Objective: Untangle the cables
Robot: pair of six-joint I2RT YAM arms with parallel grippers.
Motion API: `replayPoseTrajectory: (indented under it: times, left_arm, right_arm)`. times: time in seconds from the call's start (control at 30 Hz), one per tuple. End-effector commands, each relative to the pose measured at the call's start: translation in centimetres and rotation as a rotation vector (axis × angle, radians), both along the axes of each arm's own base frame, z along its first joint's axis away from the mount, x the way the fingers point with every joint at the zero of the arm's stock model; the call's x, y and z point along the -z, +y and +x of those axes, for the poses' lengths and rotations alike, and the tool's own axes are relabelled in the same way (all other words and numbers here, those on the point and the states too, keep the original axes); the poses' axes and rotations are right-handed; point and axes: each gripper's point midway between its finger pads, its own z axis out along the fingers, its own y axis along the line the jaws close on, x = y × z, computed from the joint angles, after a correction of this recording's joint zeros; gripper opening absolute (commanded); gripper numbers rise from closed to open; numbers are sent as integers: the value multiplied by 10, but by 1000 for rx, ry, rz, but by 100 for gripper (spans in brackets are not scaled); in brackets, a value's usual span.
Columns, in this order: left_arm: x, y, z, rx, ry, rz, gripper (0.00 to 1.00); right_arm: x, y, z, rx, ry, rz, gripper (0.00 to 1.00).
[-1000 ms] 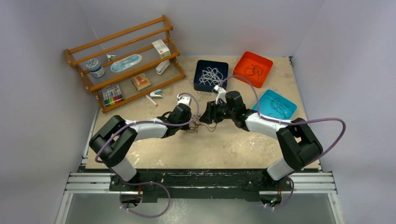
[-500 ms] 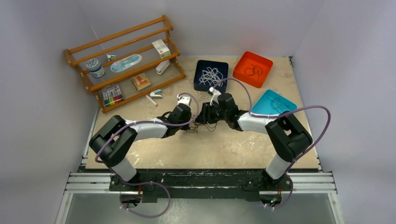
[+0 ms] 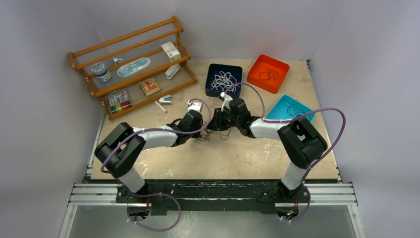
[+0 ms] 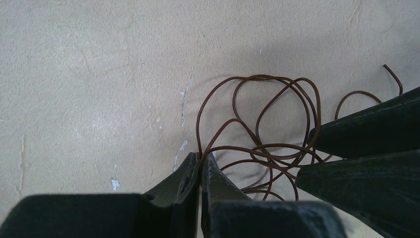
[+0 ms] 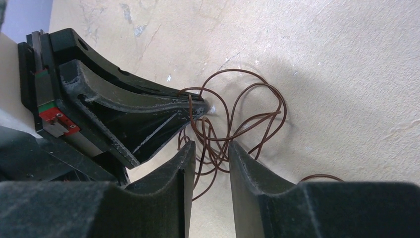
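Note:
A tangle of thin dark brown cables [image 3: 212, 133] lies on the beige table between my two grippers; it shows as looping strands in the left wrist view [image 4: 270, 126] and in the right wrist view [image 5: 237, 119]. My left gripper [image 4: 200, 159] is shut on a strand at the tangle's edge; it also shows in the top view [image 3: 200, 130]. My right gripper [image 5: 210, 148] is open, its fingers straddling several strands of the tangle, tips close to the left gripper. In the top view my right gripper [image 3: 214, 124] meets the left one over the knot.
A navy tray [image 3: 211, 89] holds white cables, an orange tray [image 3: 279, 66] and a teal tray [image 3: 308, 110] hold dark cables, all at the back right. A wooden rack [image 3: 130, 64] with small items stands at the back left.
My right arm has moved left toward the left gripper, bringing its gripper onto the tangle. The left arm has stayed put.

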Motion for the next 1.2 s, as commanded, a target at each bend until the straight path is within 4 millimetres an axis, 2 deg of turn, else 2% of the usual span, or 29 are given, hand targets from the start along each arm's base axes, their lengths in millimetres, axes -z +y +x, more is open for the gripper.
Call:
replayPoseTrajectory:
  times: [0.0,0.23,0.43,0.47,0.53,0.63,0.9,1.03,1.1,1.13,1.17]
  left_arm:
    - [-9,-4,7,-21,-31,-20,0]
    - [-9,-4,8,-22,-31,-19,0]
    - [-7,-1,8,-35,-30,-1,0]
    - [-5,2,9,-42,-29,8,0]
    - [-2,4,9,-53,-28,21,13]
    - [6,7,8,-55,-14,44,22]
    - [21,11,6,-74,8,60,23]
    - [24,13,5,-77,11,69,22]
    - [25,14,5,-79,11,72,22]
    - [26,14,4,-79,11,74,22]
    - [26,14,4,-80,11,74,21]
  right_arm:
    - [-17,17,4,-54,-41,51,35]
    - [-12,20,0,-72,-24,48,31]
    - [-30,13,8,-24,-82,41,8]
    - [-37,11,10,-12,-101,40,5]
    - [-53,9,11,0,-130,45,0]
    - [-79,10,12,-3,-166,73,0]
    - [-146,0,6,35,-266,136,0]
    - [-181,-16,13,122,-347,144,0]
    - [-186,-26,14,159,-367,115,0]
    - [-204,-30,17,183,-403,119,0]
    - [-212,-35,19,205,-423,110,0]
